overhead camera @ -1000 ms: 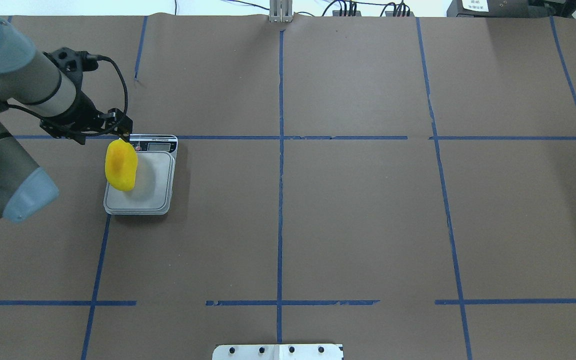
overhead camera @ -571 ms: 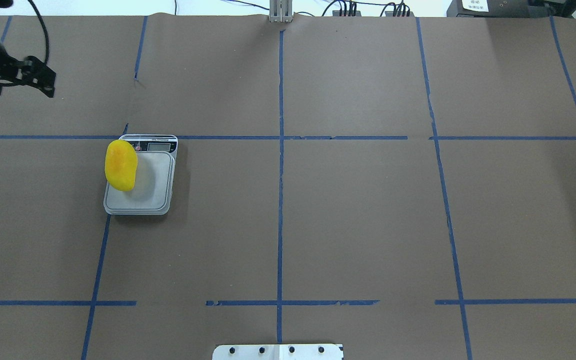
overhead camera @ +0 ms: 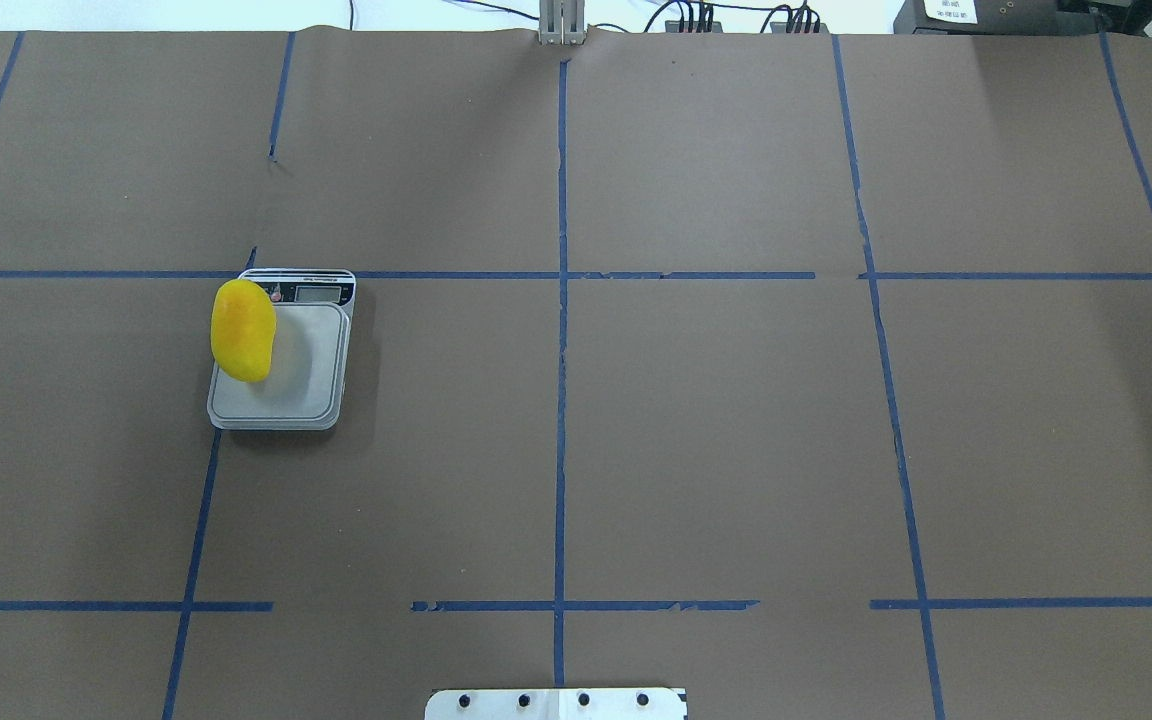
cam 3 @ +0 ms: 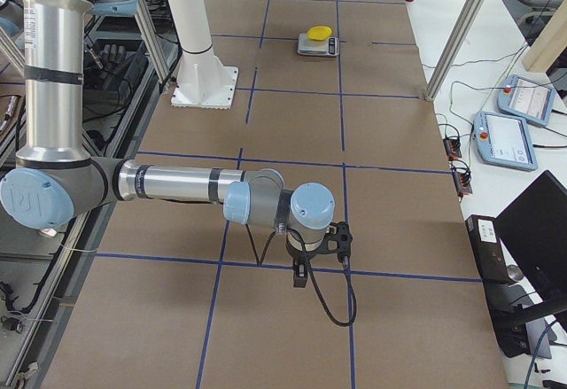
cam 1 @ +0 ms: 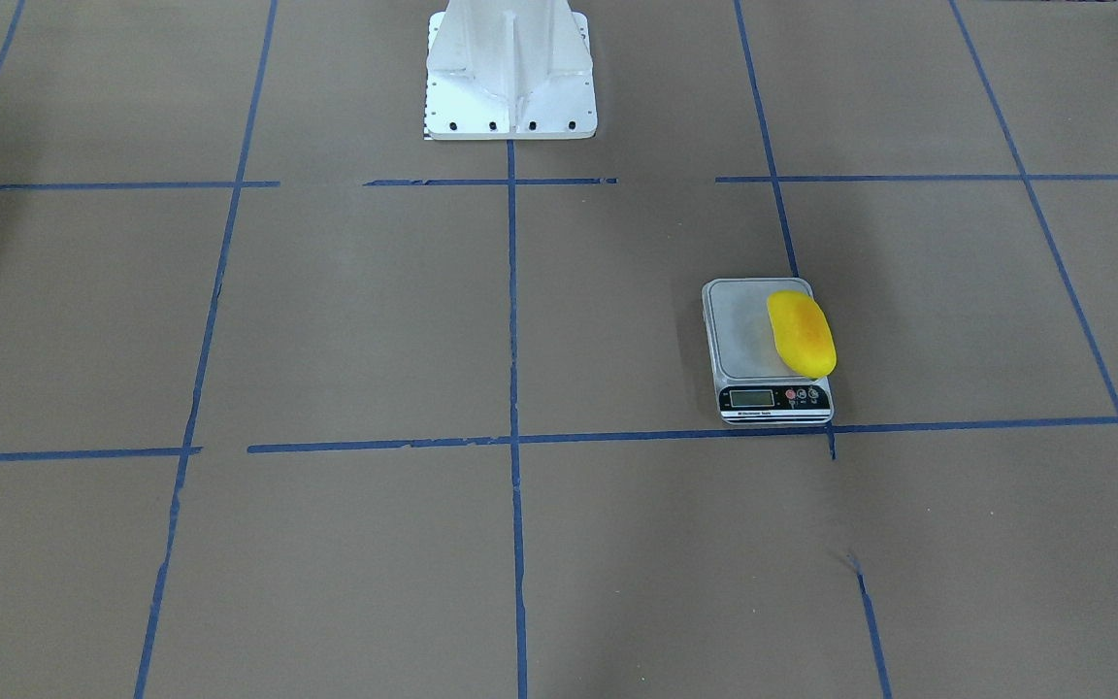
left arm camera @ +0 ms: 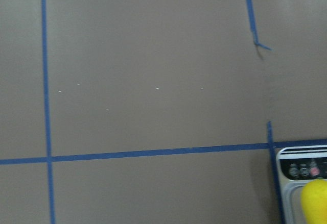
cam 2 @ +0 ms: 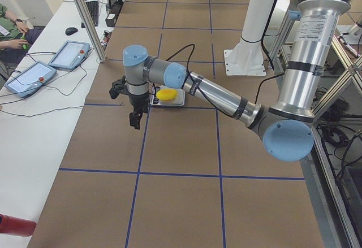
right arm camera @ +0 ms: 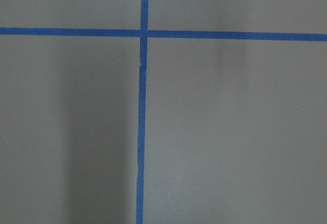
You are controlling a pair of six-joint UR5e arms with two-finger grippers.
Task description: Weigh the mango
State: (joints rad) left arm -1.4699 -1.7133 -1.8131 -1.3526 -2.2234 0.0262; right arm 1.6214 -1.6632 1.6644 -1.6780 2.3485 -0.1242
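Left side: the left end effector (cam 2: 134, 119) hangs fingers-down above the table (overhead camera: 716, 420), apart from the scale (overhead camera: 281, 395) and not touching it. It appears only in the side view, so I cannot tell whether its jaws are parted or closed. Its wrist camera looks down on bare brown table and blue tape lines (left arm camera: 153, 153), with a corner of the scale and the tip of the mango at the lower right of that view.

Left of centre: the scale sits flat on the table, its far edge against a blue tape line. The mango (overhead camera: 243, 330) lies on its side on the weighing platform, along the platform's edge on the robot's left. One end reaches the corner of the control panel, beside the display (cam 1: 751, 397). Nothing grips or touches the mango.

Centre: the white arm mount (cam 1: 510, 87) stands on the table at the robot's side.

Right side: the right end effector (cam 3: 301, 276) points down above a tape crossing, well apart from the scale. I cannot tell its jaw state from the side view.
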